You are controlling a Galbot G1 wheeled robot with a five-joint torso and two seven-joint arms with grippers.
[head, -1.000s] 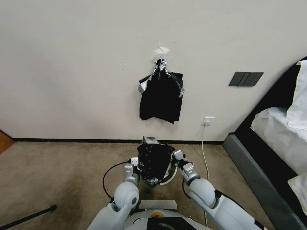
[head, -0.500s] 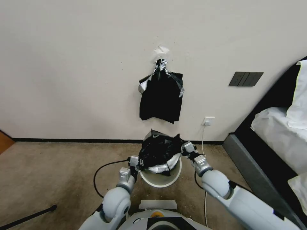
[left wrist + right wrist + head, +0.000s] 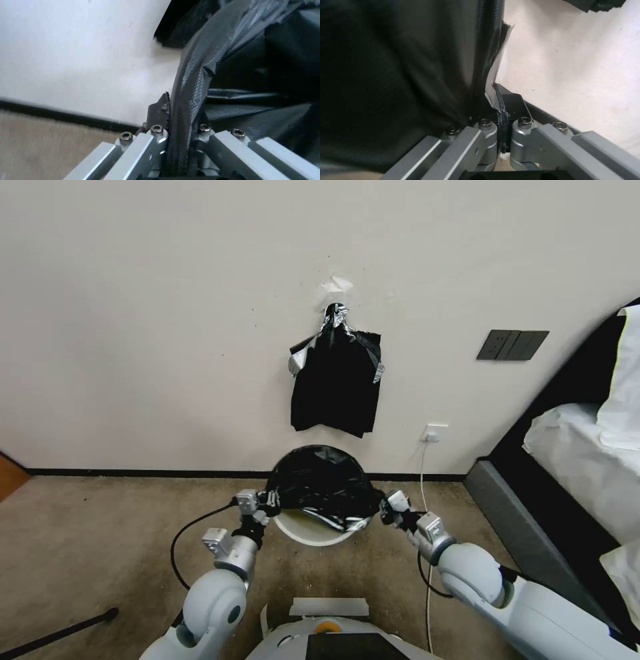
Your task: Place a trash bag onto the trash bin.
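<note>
A glossy black trash bag [image 3: 323, 487] is stretched wide between my two grippers, just above the cream-white trash bin [image 3: 300, 529] on the carpet. My left gripper [image 3: 269, 503] is shut on the bag's left edge, and in the left wrist view the plastic [image 3: 190, 95] runs between its fingers. My right gripper [image 3: 387, 510] is shut on the right edge; the right wrist view shows the bag [image 3: 403, 75] pinched there. The bag hides most of the bin, leaving only its near rim visible.
A bundle of black bags [image 3: 337, 383] hangs on the wall straight above the bin. A bed [image 3: 587, 460] stands at the right. A white cord [image 3: 424, 493] drops from a socket [image 3: 433, 432] beside my right arm. A dark pole [image 3: 60, 633] lies at the lower left.
Both grippers have moved apart, the left one also upward, pulling the crumpled bag open into a wide dome. The bag now sits farther back over the bin than before.
</note>
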